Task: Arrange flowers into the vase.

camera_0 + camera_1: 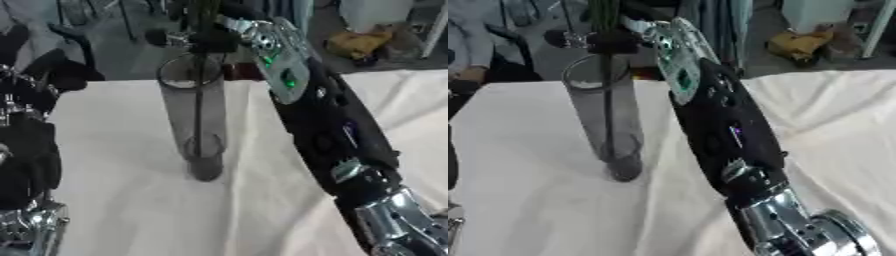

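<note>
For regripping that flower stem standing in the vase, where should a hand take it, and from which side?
Take the stem just above the vase rim, from the right. It stands upright inside the tall narrow glass, so lower parts are walled off. The right hand is already there.

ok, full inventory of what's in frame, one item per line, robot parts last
tall clear glass cylinder vase: 1, smoky grey, upright on the cloth, centre-left
dark green flower stem or stems: count unclear, running down inside the vase, top out of frame
white tablecloth: 1, white, covers the table
yellow crumpled object: 1, yellow, on the floor beyond the table's far edge, upper right
right hand: 1, black, above the vase mouth, fingers curled round the stem
right arm: 1, black with silver joints, reaching from lower right up to the vase
left arm: 1, black and silver, along the left edge; hand in view
</note>
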{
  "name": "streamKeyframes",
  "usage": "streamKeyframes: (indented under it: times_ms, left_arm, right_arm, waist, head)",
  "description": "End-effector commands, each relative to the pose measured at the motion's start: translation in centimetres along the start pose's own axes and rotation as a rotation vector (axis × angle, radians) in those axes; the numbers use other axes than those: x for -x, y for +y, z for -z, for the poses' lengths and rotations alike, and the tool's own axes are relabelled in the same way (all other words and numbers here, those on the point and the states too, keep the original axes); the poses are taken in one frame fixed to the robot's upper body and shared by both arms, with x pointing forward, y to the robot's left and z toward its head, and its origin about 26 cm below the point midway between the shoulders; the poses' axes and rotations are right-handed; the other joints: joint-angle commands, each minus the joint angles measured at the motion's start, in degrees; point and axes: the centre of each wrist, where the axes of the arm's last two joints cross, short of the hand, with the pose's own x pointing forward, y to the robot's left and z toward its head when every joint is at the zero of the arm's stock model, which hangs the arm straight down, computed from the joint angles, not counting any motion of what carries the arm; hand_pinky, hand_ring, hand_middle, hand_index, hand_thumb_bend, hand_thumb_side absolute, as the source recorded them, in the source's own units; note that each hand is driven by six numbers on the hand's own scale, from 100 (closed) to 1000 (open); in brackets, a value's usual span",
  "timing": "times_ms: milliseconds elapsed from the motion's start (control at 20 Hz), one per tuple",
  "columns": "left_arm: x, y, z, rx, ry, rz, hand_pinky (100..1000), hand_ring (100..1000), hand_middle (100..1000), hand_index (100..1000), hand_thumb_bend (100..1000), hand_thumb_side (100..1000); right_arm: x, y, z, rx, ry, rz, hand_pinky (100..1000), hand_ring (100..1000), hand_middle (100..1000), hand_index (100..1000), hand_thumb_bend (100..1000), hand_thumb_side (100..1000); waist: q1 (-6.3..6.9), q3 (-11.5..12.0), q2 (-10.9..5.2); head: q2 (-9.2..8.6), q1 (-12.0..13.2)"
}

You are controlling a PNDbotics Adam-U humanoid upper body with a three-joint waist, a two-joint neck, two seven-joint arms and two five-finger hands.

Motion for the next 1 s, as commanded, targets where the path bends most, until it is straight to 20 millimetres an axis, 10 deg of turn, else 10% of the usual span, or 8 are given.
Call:
streamKeyframes:
  times_ms: [50, 1000]
  left_arm:
    - [-0.4, 0.1, 0.4, 0.006, -0.021, 0.002, 643, 827, 933, 1000, 100, 1000]
    - [-0.4, 0.1, 0.4, 0.010, -0.018, 0.002, 643, 827, 934, 1000, 100, 1000]
  right_arm:
    - [-0.5, -1.8, 0.0, 0.018, -0.002, -0.047, 882, 951, 783, 927, 680, 1000]
    - [0.8, -3.1, -1.0, -0.104, 0.041, -0.132, 953, 1000, 890, 1000, 875, 919]
  waist:
    - [0.00, 0.1, -1.24]
    - [0.33, -0.3, -1.42]
  head:
    - [-0.62, 0.2]
    - [-0.62, 0.4]
